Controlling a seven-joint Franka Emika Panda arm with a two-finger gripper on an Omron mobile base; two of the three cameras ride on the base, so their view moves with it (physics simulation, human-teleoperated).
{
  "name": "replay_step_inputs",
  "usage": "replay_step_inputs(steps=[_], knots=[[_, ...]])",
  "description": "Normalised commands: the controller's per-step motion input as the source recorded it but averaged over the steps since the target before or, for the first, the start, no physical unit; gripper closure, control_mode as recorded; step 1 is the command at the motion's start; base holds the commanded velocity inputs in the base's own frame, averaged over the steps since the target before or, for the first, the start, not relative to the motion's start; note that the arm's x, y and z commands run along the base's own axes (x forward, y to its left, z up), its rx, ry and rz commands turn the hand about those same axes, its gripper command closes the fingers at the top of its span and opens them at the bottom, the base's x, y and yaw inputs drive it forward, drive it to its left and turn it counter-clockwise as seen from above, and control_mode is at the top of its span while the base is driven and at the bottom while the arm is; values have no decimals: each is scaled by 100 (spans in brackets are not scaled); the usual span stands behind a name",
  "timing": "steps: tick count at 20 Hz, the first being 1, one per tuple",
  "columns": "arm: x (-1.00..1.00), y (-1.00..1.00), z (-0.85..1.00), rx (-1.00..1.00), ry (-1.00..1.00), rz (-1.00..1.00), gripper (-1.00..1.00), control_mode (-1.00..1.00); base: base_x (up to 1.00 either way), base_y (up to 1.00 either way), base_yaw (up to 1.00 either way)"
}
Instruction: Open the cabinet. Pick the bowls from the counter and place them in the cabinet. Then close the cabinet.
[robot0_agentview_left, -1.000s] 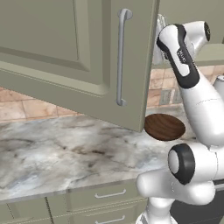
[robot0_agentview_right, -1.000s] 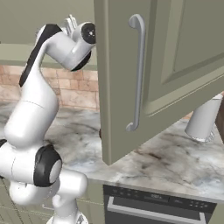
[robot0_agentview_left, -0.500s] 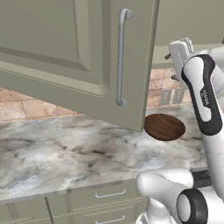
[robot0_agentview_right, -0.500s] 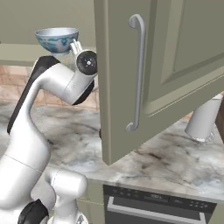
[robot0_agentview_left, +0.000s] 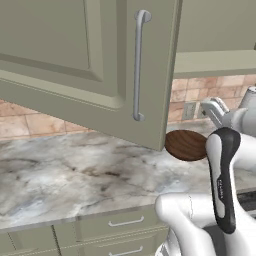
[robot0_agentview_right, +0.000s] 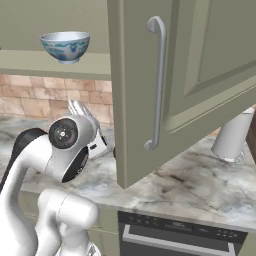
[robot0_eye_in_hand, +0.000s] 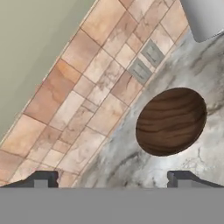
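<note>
Jaws spread wide and empty, your gripper (robot0_eye_in_hand: 112, 177) hangs above the wooden bowl (robot0_eye_in_hand: 170, 121), which lies ahead, toward the right finger.

No text, label, brand, number or sign can be read on anything here.

We see a brown bowl (robot0_eye_in_hand: 170, 121) of dark, grained wood with a soft sheen, lying on a smooth, veined marble-look bench (robot0_agentview_left: 75, 175). The white bowl (robot0_agentview_right: 65, 46) looks glossy like glazed ceramic, the cabinet door (robot0_agentview_left: 85, 65) matt painted, its handle (robot0_agentview_left: 138, 65) brushed metal.
</note>
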Motion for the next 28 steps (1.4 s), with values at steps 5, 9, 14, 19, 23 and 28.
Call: replay_step_inputs(steps=[5,9,14,19,23,28], knots=[[-5,-1,-72,-36,8,-6,-100,-100,0,0,0],[0,0,-52,-17,11,-2,-100,-100,0,0,0],[0,-15,-50,4,16,-7,-100,-100,0,0,0],[10,-23,-57,14,11,4,-100,-100,0,0,0],[12,-4,-44,1,0,2,-100,-100,0,0,0],[20,-3,-42,0,0,-2,-100,-100,0,0,0]])
